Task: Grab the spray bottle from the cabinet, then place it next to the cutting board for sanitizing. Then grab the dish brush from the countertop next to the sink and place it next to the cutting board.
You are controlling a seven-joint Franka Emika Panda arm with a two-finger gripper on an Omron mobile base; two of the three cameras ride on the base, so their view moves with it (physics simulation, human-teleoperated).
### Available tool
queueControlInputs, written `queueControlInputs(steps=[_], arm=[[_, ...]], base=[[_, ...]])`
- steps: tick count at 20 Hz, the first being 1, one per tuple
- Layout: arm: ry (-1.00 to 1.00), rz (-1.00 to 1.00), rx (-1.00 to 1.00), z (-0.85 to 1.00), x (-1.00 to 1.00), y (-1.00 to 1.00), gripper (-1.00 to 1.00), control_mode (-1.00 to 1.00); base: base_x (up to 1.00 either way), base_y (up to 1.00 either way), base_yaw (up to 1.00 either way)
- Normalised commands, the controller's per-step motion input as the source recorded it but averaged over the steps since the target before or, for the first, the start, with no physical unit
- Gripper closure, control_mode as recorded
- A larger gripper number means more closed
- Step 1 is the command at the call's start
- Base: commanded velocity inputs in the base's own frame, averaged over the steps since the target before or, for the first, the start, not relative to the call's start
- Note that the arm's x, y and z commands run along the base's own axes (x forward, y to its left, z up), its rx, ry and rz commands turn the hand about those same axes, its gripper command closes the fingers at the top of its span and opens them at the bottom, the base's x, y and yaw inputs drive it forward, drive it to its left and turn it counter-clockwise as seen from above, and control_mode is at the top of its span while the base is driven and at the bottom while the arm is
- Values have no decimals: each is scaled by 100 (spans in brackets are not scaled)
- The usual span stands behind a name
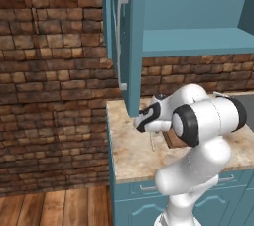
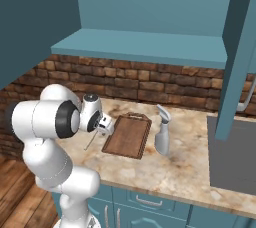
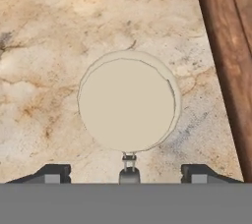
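My gripper (image 3: pixel 127 173) points down at the countertop (image 3: pixel 44 46) with its finger tips wide apart, open. Between them lies the dish brush (image 3: pixel 127 104), seen from above: a round whitish head with the thin handle lying along the countertop under the hand, touching neither tip. From the side the dish brush (image 2: pixel 91 142) is a thin pale stick under the gripper (image 2: pixel 103 125), just left of the dark brown cutting board (image 2: pixel 127 136). The spray bottle (image 2: pixel 162 133) stands upright on the board's right side. In the left base view the brush (image 1: pixel 152 142) lies below the hand beside the board (image 1: pixel 173 140).
The teal cabinet (image 2: pixel 145 47) hangs open above the counter, and its door (image 1: pixel 124 46) with a pale handle juts out close over the hand. The dark sink (image 2: pixel 235 157) lies at the right. A brick wall backs the countertop (image 2: pixel 190 172).
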Motion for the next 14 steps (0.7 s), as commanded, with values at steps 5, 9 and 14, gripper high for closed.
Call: queueControlInputs(steps=[5, 9, 14], arm=[[-5, 0, 0, 33, -42, 0, -100, -100], [-16, 0, 3, 67, -54, -3, -100, -100], [-13, 0, 6, 86, -47, -10, -100, -100]], base=[[0, 0, 0], [0, 0, 0], [0, 0, 0]])
